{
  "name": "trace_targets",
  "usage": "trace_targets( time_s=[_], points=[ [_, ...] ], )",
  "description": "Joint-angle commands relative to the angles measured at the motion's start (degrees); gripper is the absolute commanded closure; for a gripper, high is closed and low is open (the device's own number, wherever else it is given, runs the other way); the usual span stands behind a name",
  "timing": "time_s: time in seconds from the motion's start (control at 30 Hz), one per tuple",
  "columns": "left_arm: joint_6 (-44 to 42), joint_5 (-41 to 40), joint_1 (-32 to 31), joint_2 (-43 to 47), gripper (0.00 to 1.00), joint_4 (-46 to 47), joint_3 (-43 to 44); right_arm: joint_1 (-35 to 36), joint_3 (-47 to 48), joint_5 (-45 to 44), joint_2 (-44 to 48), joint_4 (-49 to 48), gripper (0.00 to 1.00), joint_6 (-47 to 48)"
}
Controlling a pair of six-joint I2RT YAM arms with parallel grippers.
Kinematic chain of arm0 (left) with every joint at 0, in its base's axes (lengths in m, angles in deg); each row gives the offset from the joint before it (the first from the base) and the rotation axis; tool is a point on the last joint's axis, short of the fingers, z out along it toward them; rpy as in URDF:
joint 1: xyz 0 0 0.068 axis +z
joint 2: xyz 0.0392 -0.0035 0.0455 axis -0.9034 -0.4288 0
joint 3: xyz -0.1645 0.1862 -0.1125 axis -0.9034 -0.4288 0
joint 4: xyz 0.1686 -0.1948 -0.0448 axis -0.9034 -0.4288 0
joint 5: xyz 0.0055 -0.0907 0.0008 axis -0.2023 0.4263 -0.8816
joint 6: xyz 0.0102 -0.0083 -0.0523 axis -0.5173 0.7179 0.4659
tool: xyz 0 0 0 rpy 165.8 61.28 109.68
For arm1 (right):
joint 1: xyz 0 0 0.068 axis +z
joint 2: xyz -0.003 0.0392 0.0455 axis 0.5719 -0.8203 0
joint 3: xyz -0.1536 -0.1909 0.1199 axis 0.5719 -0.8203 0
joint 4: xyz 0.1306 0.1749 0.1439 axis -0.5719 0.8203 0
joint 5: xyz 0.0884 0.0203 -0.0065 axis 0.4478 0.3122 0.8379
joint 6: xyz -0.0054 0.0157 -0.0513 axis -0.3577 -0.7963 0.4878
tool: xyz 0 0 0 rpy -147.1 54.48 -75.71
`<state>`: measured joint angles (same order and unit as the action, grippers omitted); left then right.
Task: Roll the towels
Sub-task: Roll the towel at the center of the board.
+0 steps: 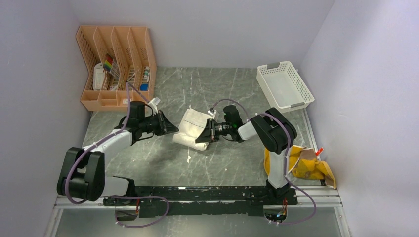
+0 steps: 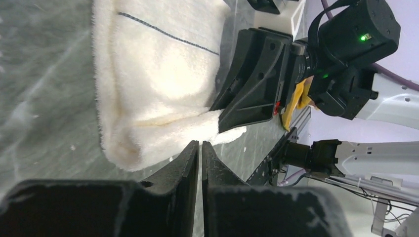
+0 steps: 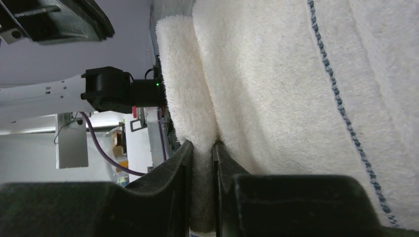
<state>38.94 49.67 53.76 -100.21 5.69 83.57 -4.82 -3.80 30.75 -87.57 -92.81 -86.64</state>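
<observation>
Cream-white terry towel, half rolled, has open grey marbled table around it; right gripper pinches its fold, left gripper clenched empty.

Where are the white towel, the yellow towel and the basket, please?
white towel (image 1: 192, 123): top view, on its flat middle.
yellow towel (image 1: 316, 173): top view, on its lower fold.
basket (image 1: 285, 88): top view, on its bare floor.
</observation>
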Motion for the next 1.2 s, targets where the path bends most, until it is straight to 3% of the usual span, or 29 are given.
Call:
trace_targets(
  time_s=[0.0,0.17,0.4,0.67,0.97,1.03,1.17],
  points=[
    [4.5,0.4,-2.9,-2.4,0.82,10.1,-1.1,-0.3,1.1,-0.2,-2.6,0.5,0.85,-0.9],
    [6.1,0.2,-5.3,-5.5,0.83,13.7,-1.3,-0.3,0.5,-0.6,-4.4,-1.2,0.85,-2.7],
    [8.7,0.8,-6.4,-7.6,0.84,18.8,-3.6,-0.3,2.2,-2.7,-4.6,5.7,0.83,2.5],
    [11.5,1.2,-7.3,-11.0,0.85,24.9,-6.2,-0.3,2.7,-3.5,-5.7,6.9,0.8,2.9],
    [18.6,0.3,-7.3,-19.5,0.86,40.1,-10.8,-0.4,4.1,-4.2,-5.4,9.7,0.78,4.4],
    [19.6,0.3,-7.4,-21.6,0.86,42.4,-10.8,-0.4,4.5,-4.4,-4.8,10.1,0.72,5.3],
    [19.8,0.5,-7.4,-24.3,0.87,43.7,-9.7,-0.4,6.3,-6.2,-0.8,14.6,0.48,12.0]
  ],
)
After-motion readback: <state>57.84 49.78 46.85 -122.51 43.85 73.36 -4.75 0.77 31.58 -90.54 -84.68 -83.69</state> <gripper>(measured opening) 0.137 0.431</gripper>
